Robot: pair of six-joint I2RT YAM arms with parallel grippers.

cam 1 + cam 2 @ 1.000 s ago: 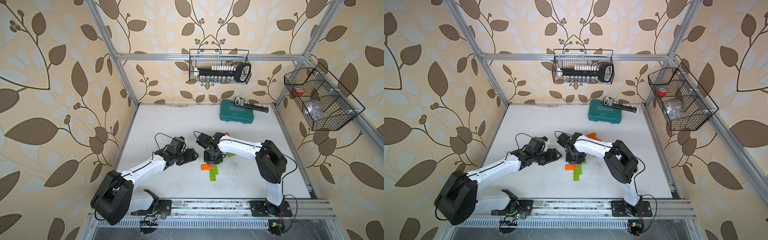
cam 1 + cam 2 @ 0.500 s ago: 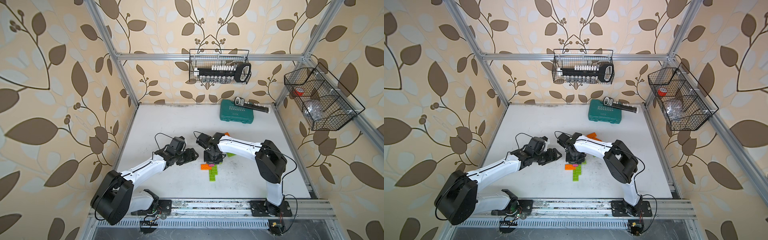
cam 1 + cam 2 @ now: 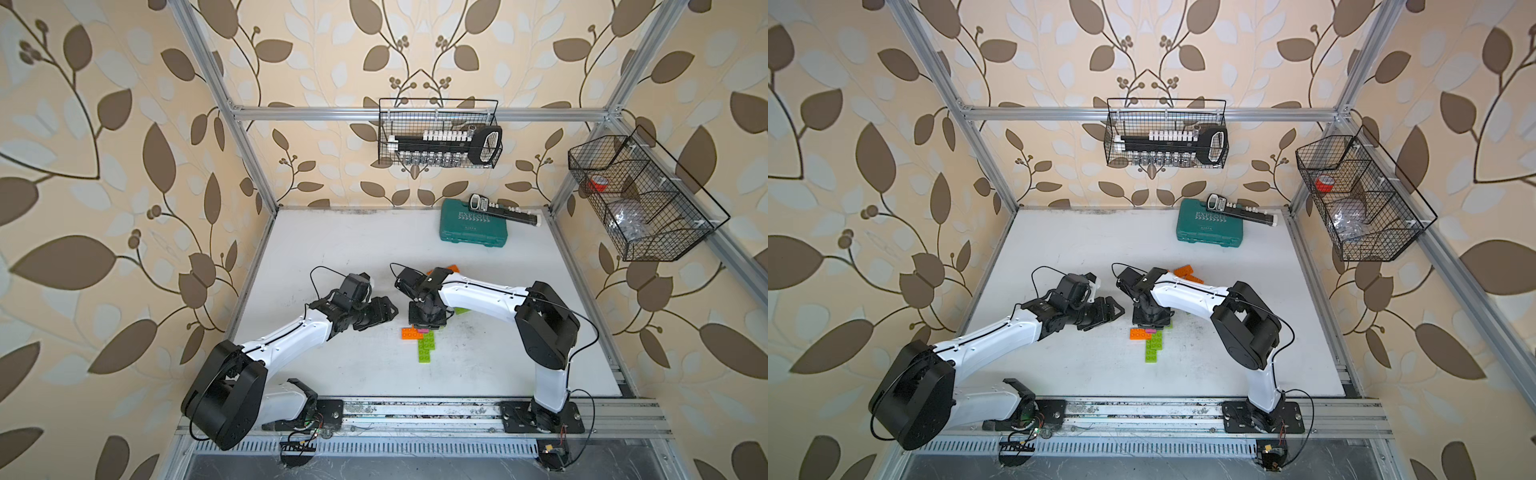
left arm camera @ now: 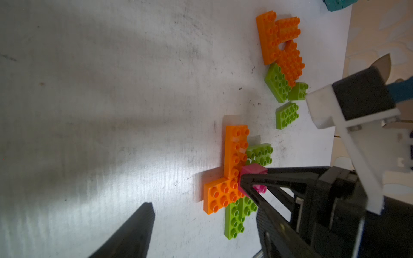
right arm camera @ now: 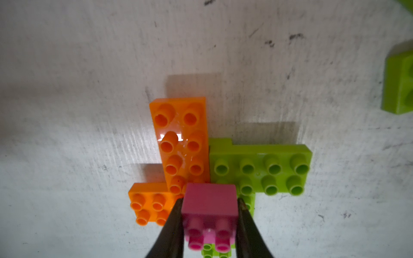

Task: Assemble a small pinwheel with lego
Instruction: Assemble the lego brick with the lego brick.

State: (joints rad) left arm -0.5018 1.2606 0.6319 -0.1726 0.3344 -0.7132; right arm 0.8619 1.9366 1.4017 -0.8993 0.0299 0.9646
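- Lying on the table [image 3: 332,257] near its middle, orange and green lego blades [image 5: 185,143] are meeting at one centre.
- Left fingers [image 4: 134,232] are hanging spread, empty, beside them, probably to steady.
- Right fingers [image 5: 172,232] are pinching the pink brick [image 5: 209,198] over that centre, seemingly to lock it.

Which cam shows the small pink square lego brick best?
Right wrist: small pink square plastic brick close up, studs visible, pinched by the right gripper. Left wrist: brick partly hidden behind that gripper. Both top views: a pink sliver.
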